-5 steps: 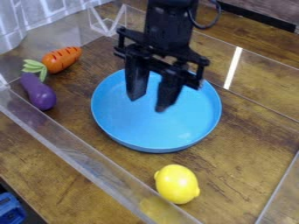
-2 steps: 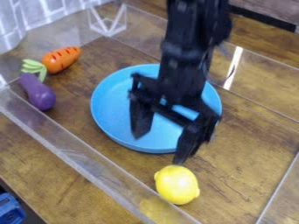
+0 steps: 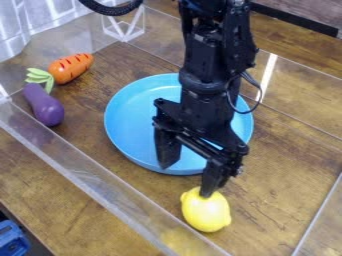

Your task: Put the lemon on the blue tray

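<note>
Wooden surface [image 3: 287, 140], walled by clear panels. Blue tray [image 3: 134, 115] centred, holding nothing; arm standing over its near rim. Pincer [image 3: 191, 170] pointing down, fingers apart, one finger [image 3: 214, 182] just above lemon [image 3: 205, 211]. Lemon off tray, on surface nearby. Carrot [image 3: 70, 67] and eggplant [image 3: 42, 104] at left.

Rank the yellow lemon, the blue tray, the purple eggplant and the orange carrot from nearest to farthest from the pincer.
1. Glossy yellow toy lemon, just below the open pincer.
2. Round blue plastic tray, behind it.
3. Purple toy eggplant, far left.
4. Orange toy carrot, upper left.
</note>
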`<state>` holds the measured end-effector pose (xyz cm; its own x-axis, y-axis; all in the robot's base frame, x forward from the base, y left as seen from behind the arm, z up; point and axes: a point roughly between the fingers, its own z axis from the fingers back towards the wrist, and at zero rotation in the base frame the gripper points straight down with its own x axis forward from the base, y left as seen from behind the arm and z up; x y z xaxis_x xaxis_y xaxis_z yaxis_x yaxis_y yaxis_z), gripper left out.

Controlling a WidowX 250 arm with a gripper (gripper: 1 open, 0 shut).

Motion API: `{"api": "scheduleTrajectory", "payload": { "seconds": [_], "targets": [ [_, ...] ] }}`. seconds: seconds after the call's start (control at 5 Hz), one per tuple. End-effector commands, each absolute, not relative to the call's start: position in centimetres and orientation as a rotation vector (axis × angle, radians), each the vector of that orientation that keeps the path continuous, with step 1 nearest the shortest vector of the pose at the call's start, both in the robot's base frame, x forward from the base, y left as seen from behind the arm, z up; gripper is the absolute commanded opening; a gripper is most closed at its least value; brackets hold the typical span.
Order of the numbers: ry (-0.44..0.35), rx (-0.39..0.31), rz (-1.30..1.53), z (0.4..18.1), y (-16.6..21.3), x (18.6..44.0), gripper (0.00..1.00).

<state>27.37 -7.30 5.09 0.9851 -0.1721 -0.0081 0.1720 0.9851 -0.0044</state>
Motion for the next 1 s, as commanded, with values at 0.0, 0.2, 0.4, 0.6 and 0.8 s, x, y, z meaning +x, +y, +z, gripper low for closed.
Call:
{"api": "scheduleTrajectory", "payload": {
  "seconds": [0.0, 0.2, 0.4, 0.6, 0.8],
  "targets": [
    [0.054, 0.008, -0.217, 2.7, -7.6, 26.7, 1.0],
    [0.056, 0.005, -0.179, 1.8, -8.0, 26.9, 1.0],
    [0.062, 0.0, -0.136, 1.8, -8.5, 27.0, 1.0],
    [0.052, -0.007, -0.089, 1.8, -9.0, 27.5, 1.0],
    [0.045, -0.016, -0.1, 1.8, -9.4, 27.3, 1.0]
  ]
}}
